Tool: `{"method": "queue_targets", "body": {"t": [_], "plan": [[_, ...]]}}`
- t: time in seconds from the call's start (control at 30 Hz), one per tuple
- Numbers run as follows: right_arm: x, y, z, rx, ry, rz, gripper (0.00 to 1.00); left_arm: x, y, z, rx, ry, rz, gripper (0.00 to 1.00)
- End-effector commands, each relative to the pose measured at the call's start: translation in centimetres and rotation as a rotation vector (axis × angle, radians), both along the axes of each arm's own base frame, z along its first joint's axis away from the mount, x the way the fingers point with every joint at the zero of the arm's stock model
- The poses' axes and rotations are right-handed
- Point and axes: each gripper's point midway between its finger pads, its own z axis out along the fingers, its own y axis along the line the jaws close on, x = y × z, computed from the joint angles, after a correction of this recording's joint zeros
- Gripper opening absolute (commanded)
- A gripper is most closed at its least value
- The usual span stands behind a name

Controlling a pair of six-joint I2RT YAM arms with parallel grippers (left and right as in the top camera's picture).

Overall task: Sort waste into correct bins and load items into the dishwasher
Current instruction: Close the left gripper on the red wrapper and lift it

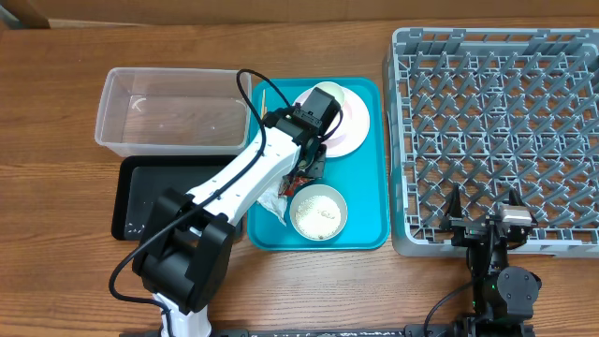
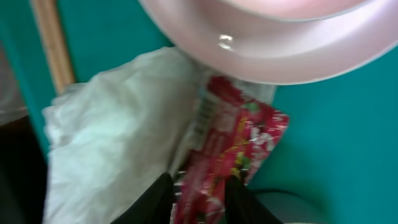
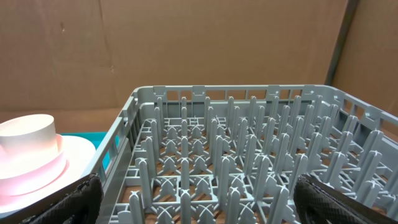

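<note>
My left hand [image 2: 200, 190] sits narrowly spread astride the red wrapper [image 2: 242, 140], pinch uncertain, so I should close on it alone, missing the tissue [image 2: 112, 140].

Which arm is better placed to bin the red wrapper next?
Left: the left gripper straddles the red wrapper on the teal tray, with the clear tub and black tray on that side. The right gripper sits open by the dish rack, away from the waste.
</note>
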Motion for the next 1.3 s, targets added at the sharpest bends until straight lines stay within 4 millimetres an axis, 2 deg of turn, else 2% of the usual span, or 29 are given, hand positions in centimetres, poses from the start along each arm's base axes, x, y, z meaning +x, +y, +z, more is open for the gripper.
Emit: {"method": "queue_targets", "body": {"t": [0.0,0.37,0.67,0.97,1.1,1.27], "plan": [[0.0,-0.2,-0.3,-0.006,0.001,-0.009,1.0,1.3,2.1,1.7,0.089,-0.069,0.015,0.3],[0.0,-0.2,-0.3,-0.006,0.001,-0.009,1.0,-1.8,2.4,1.0,0.063,0.086,0.006,0.34],[0.0,-0.2,-0.3,-0.006,0.001,-0.009,1.0,-4.2,0.7,0.8,-0.096,0.236,-0.006,0.32],[0.0,-0.2,-0.3,-0.006,0.001,-0.009,1.0,-4.8,1.3,0.8,-0.103,0.277,0.012,0.33],[0.0,-0.2,-0.3,-0.006,0.001,-0.009,1.0,-4.7,1.2,0.8,-0.105,0.272,0.012,0.27],[0.0,-0.2,-0.3,-0.006,0.001,-0.009,1.0,-4.4,1.1,0.8,-0.11,0.262,0.012,0.04]]}}
